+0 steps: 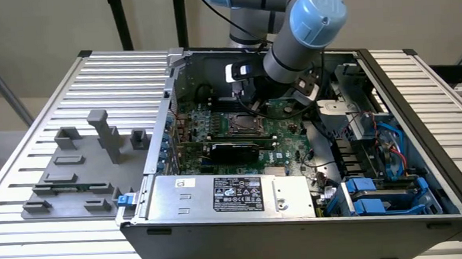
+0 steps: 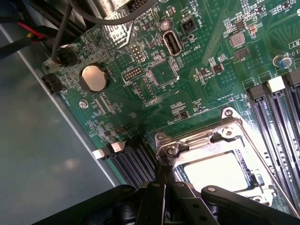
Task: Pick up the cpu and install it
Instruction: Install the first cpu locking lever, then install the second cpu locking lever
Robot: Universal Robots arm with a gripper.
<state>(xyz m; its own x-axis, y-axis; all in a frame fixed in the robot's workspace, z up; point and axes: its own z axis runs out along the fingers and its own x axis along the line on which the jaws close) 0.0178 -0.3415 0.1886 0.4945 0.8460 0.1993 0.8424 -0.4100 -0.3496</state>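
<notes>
The cpu (image 2: pixel 218 171) lies flat inside the motherboard's socket, its silver-white top showing within the metal socket frame (image 2: pixel 197 140). My gripper (image 2: pixel 162 176) is shut with its dark fingers pressed together. Its tip sits at the corner of the socket frame, beside the cpu, and I see nothing held between the fingers. In the exterior view the arm reaches down into the open computer case (image 1: pixel 387 91). There the gripper (image 1: pixel 250 102) hangs just above the socket with the cpu (image 1: pixel 244 124).
Memory slots (image 2: pixel 276 108) run beside the socket, and a coin battery (image 2: pixel 93 77) and cables (image 2: pixel 61 28) lie nearby. The power supply (image 1: pixel 234 194) and blue drive bays (image 1: pixel 377 196) fill the case's front. Grey fixture blocks (image 1: pixel 105 136) stand on the slatted table at the exterior view's left.
</notes>
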